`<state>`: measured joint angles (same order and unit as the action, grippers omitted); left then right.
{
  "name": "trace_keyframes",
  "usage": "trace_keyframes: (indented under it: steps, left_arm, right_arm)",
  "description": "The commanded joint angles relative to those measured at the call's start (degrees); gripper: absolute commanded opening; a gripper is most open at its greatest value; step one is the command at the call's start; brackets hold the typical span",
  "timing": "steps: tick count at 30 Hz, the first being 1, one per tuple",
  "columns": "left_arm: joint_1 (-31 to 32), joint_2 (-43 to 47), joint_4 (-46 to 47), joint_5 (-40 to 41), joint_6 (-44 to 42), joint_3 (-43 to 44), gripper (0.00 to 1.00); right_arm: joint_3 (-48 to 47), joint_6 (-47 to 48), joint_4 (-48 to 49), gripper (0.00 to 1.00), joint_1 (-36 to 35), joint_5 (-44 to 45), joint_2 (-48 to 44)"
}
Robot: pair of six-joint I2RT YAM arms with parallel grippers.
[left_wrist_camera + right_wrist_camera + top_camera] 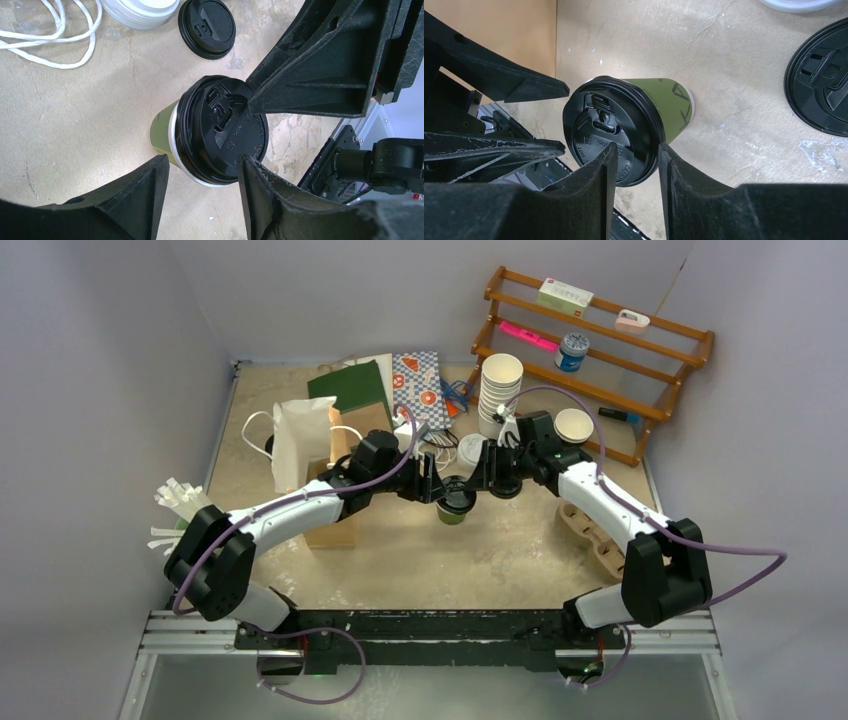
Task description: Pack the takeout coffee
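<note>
Overhead, shows the black-lidded cup upright on the bench near its middle, between the ends of the left arm and right arm. From the left wrist, finds the left gripper part open at that cup's lid, with a loose black lid lying apart behind. From the right wrist, finds the right gripper with jaws slightly apart, tips at the lid's near edge, gripping nothing.

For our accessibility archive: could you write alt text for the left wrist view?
A green cup with a black lid stands just beyond the open fingers of the left end effector, while a right end effector finger touches the lid's top. A spare black lid and white cord lie beyond.
</note>
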<state>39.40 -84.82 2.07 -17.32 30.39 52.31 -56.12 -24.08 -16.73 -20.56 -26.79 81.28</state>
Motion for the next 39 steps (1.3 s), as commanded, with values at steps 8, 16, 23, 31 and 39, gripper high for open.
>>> trace_keyframes:
  steps: [8,16,23,31,39]
  left_arm:
    - [-0.2,0.8,1.8,-0.1,-1.0,2.0,0.55]
    - [-0.2,-1.1,2.6,-0.7,-1.0,2.1,0.52]
    - [-0.2,-1.7,3.4,-1.4,-0.7,2.1,0.52]
    - [-0.2,-1.8,3.4,-1.0,-0.9,2.5,0.51]
    - [-0.2,-2.1,3.1,-0.2,-1.3,2.7,0.51]
  right_arm:
    - [-2.6,-0.4,0.8,0.37,0.2,-2.3,-0.2]
    - [-3.8,0.2,0.0,0.38,0.1,-1.5,0.1]
    - [-4.1,0.2,0.0,0.37,0.2,-2.1,0.3]
    - [-4.5,0.0,0.7,0.34,0.2,-3.3,1.2]
    - [-5.2,0.2,0.7,0.34,0.1,-3.4,1.8]
